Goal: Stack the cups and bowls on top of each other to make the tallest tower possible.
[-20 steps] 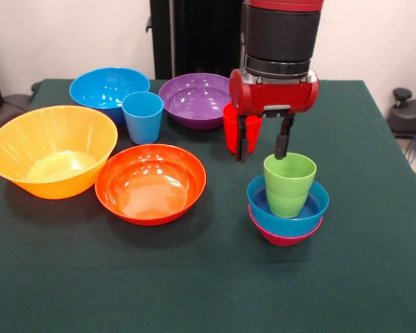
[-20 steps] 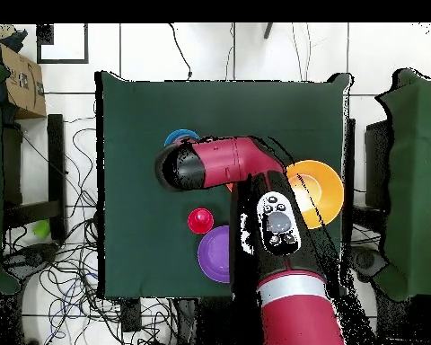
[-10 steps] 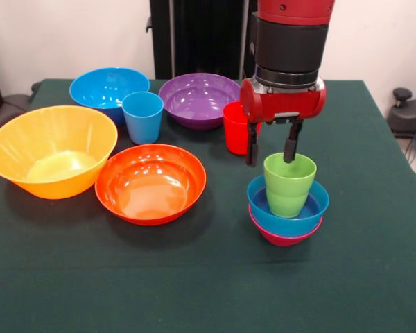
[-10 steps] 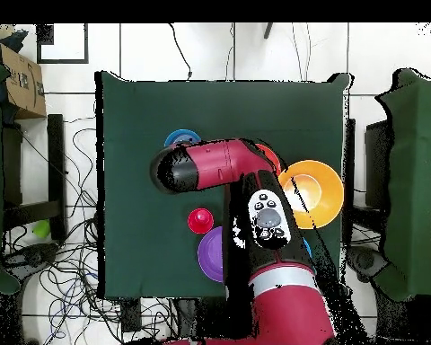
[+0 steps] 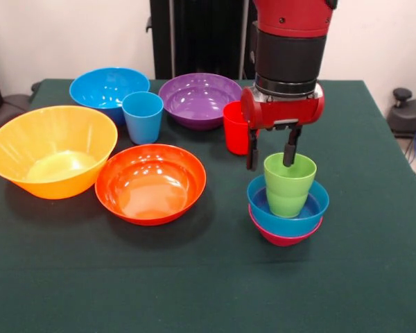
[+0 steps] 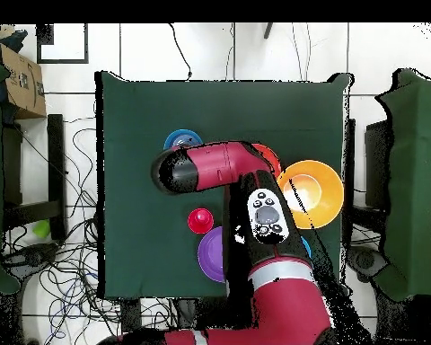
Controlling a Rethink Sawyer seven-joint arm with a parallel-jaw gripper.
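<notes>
Hidden or cut off:
- Red cup (image 5: 235,127): right side covered by the arm (image 5: 288,62) in the front view.
- Small magenta bowl (image 5: 284,236): only a lower crescent showing beneath the small blue bowl (image 5: 288,208) nested in it.
- Green cup (image 5: 289,183): base sunk out of sight inside the small blue bowl.
- Overhead view: green cup, magenta bowl, light blue cup and end effector wholly covered by the arm (image 6: 224,166); of the small blue bowl (image 6: 180,139) only a far arc visible; red-orange bowl (image 6: 268,154) reduced to a sliver; large blue bowl not clearly made out.

Orientation:
- Green cup upright, mouth up, long axis vertical; same for red cup and light blue cup (image 5: 143,116).
- All bowls mouth up.

Position, relative to the green cup (front view):
- Stack of magenta bowl, small blue bowl, green cup standing on the green tabletop (image 5: 194,284).
- End effector (image 5: 270,149) just above and behind the cup's rim, fingers spread, one to the left of the rim, one over its back edge, gripping nothing.
- Red cup just behind and left.
- Purple bowl (image 5: 197,99) farther behind and left.
- Red-orange bowl (image 5: 150,183) to the left.
- Yellow-orange bowl (image 5: 50,150) well to the left.
- Large blue bowl (image 5: 107,88) far back left, light blue cup touching its front.

View differences:
- Overhead alone: full outline of the tabletop (image 6: 138,108), red cup (image 6: 199,220) seen as a full circle.
- Front alone: end effector and complete stack.
</notes>
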